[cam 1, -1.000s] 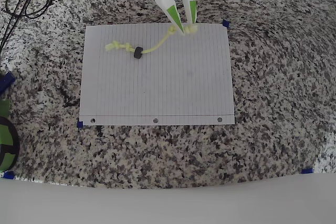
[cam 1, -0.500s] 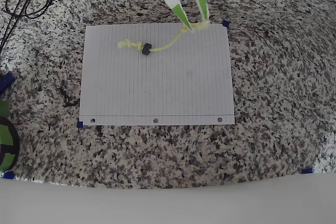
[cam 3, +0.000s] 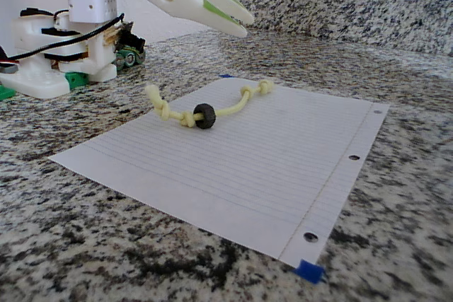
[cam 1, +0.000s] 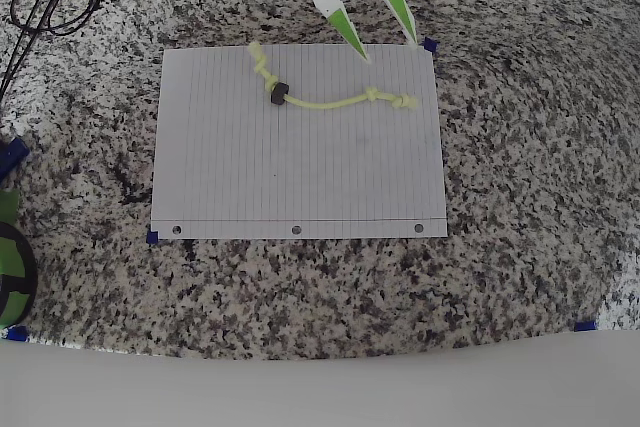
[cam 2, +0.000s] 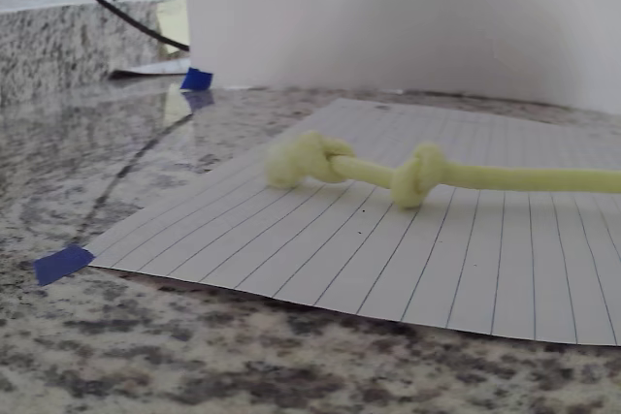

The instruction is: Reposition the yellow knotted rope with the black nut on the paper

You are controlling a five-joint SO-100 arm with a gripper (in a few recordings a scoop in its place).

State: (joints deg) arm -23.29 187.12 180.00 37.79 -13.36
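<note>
The yellow knotted rope (cam 1: pixel 325 104) lies loose across the upper part of the paper (cam 1: pixel 300 177), with one knotted end at the top left and two knots at its right end. The black nut (cam 1: pixel 277 94) sits on the cord next to the left knot. My gripper (cam 1: pixel 387 48) hangs open over the paper's far edge, above and behind the rope's right end, holding nothing. The wrist view looks low across the paper (cam 2: pixel 437 259) at the rope's end knots (cam 2: pixel 417 174). In the fixed view the rope (cam 3: pixel 230 109) and nut (cam 3: pixel 204 116) rest below the raised gripper (cam 3: pixel 244 27).
Blue tape bits mark the paper's corners (cam 1: pixel 430 45) and the granite counter. Black cables (cam 1: pixel 50 7) loop at the top left and a green object (cam 1: pixel 10 262) sits at the left edge. The arm's base (cam 3: pixel 56 54) stands behind the paper.
The gripper dragged the rope's right end to the right, then opened and let it go. The end now lies on the paper and the left end has swung up toward the far edge.
</note>
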